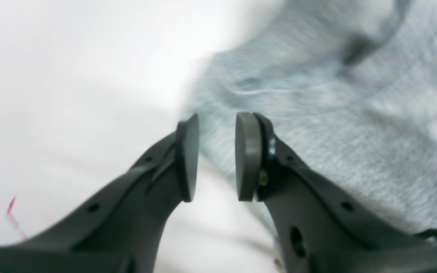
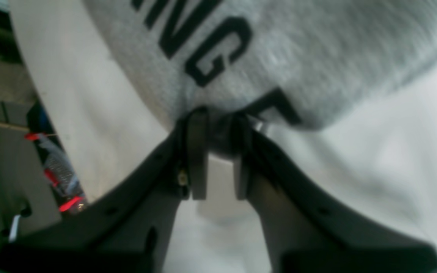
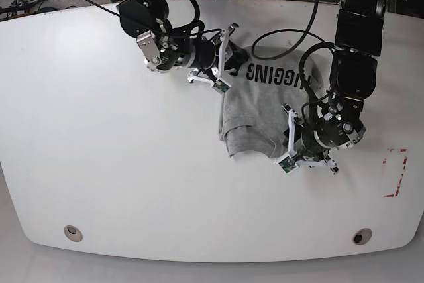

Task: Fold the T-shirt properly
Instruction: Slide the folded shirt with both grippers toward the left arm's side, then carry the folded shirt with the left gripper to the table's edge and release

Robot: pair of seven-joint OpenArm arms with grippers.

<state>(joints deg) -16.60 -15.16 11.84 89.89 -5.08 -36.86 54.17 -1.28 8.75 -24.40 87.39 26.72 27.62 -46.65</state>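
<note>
The grey T-shirt (image 3: pixel 262 114) lies crumpled, partly folded, at the middle right of the white table (image 3: pixel 99 150), its black lettering (image 3: pixel 278 76) facing up along the far edge. My right gripper (image 3: pixel 228 57) is at the shirt's upper left edge. In the right wrist view it (image 2: pixel 218 129) is shut on a bunched fold of the T-shirt (image 2: pixel 279 49) beside the lettering. My left gripper (image 3: pixel 286 140) sits at the shirt's lower right edge. In the left wrist view its pads (image 1: pixel 247 155) stand apart with nothing between them, the gripper (image 1: pixel 216 125) open just before the T-shirt (image 1: pixel 355 113).
A red tape outline (image 3: pixel 395 172) marks the table at the far right, and a red mark (image 1: pixel 11 206) shows in the left wrist view. Two round holes (image 3: pixel 73 232) (image 3: pixel 361 236) sit near the front edge. Beyond the table edge lies a clear and red item.
</note>
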